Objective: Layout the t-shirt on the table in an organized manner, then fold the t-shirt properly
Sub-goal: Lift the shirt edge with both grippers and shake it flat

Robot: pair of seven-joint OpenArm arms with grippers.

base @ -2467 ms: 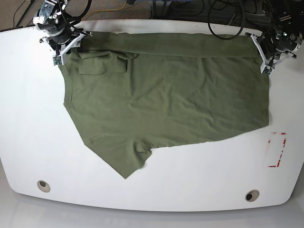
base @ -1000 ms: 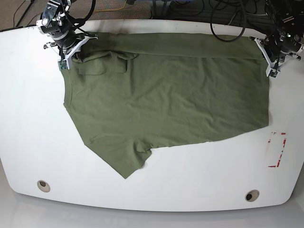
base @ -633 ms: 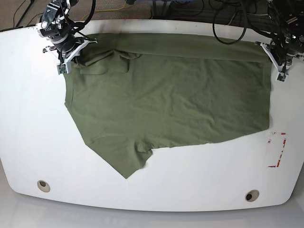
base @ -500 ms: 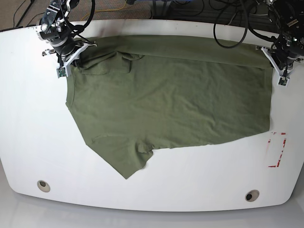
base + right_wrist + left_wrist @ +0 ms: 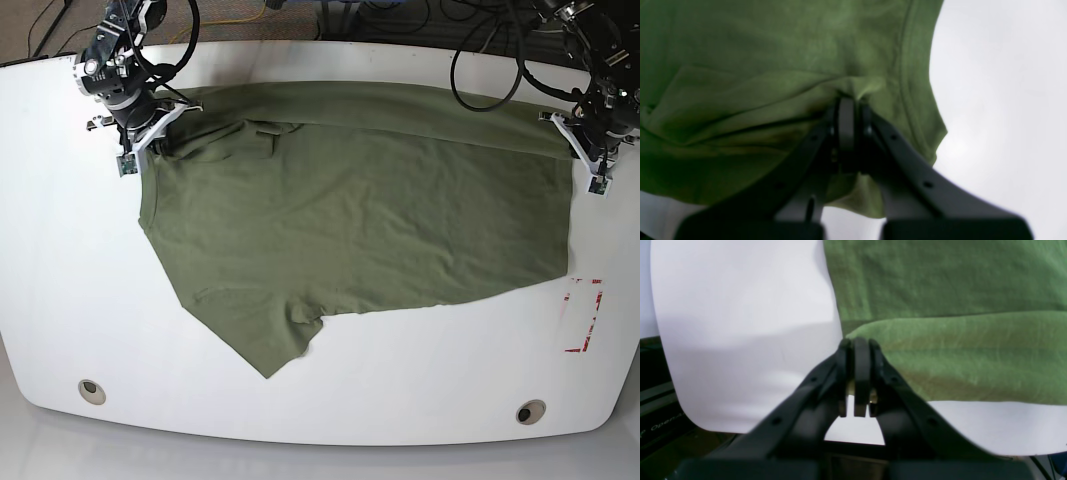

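Olive-green cotton t-shirt [image 5: 350, 210], soft and creased, lies mostly flat across the middle of the glossy white table [image 5: 60, 260], its long axis running side to side between the 2 arms. Nearest the camera, 1 sleeve [image 5: 270, 345] points toward the front edge, with bare tabletop, 2 round grommet holes [image 5: 91, 390] and a red tape mark [image 5: 585, 315] beyond it. Farther back, the shirt's rear edge is doubled over in a fold. At the far corners, the right gripper [image 5: 848, 110] is clamped on bunched cloth by the collar end, and the left gripper [image 5: 857, 353] is pinched on the folded hem corner. Both sit level at the back, so the open room probably lies toward the front.
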